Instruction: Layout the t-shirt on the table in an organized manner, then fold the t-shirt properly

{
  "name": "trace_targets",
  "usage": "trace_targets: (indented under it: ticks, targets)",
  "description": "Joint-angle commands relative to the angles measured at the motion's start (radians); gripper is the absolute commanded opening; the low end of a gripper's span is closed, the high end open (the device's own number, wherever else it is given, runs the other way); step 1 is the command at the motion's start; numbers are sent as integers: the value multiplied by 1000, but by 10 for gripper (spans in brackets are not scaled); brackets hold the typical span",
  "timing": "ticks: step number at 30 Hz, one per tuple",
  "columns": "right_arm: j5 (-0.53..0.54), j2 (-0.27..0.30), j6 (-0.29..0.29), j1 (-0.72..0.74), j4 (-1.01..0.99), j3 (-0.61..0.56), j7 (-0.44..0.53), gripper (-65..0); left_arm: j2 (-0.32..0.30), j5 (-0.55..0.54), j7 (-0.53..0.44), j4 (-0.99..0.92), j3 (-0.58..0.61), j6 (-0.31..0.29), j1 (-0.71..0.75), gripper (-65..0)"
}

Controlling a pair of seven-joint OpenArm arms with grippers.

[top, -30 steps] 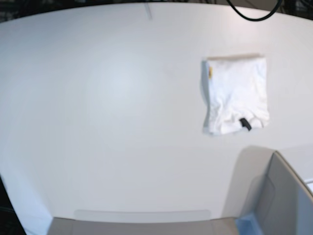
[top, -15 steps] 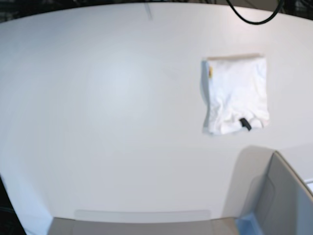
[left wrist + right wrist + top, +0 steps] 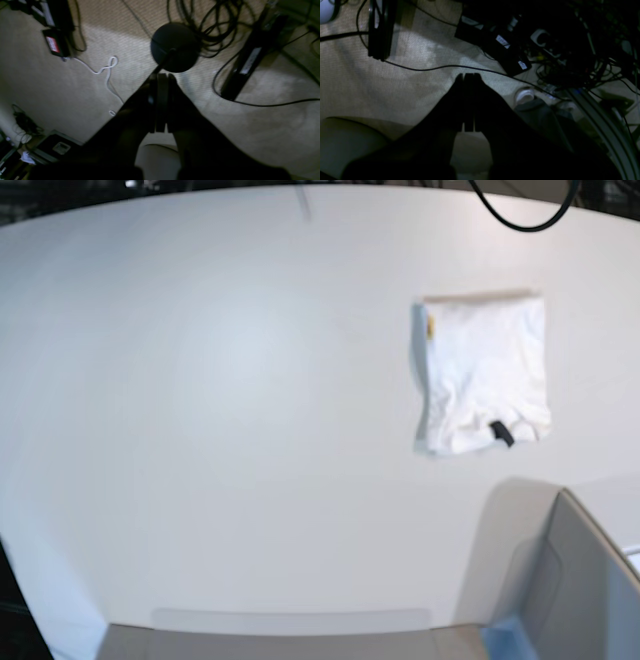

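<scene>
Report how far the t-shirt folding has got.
Done, by the look of it: the t-shirt lies on the table as a compact, roughly square folded bundle, black tag showing at its near edge. In hand: nothing. The left gripper and right gripper are both shut and empty, pointing at the carpeted floor, away from the table. Left: at most smoothing the slightly rumpled near edge.

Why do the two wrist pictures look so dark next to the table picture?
Base view: bright, even light washes out the white table and folded t-shirt. Both wrist views: dim floor, patchy light, and the shut left gripper and right gripper are blurred black silhouettes.
</scene>
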Motion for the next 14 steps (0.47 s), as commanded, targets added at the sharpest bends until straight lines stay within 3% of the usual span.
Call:
trace_targets:
  ticks: [1, 14]
  targets:
    - [3, 2, 2, -5, -3, 0, -12, -650, -12, 1, -5, 1, -7, 15, 6, -650]
    - [3, -10, 2, -11, 5, 0, -8, -650, 14, -3, -10, 1, -7, 16, -15, -650]
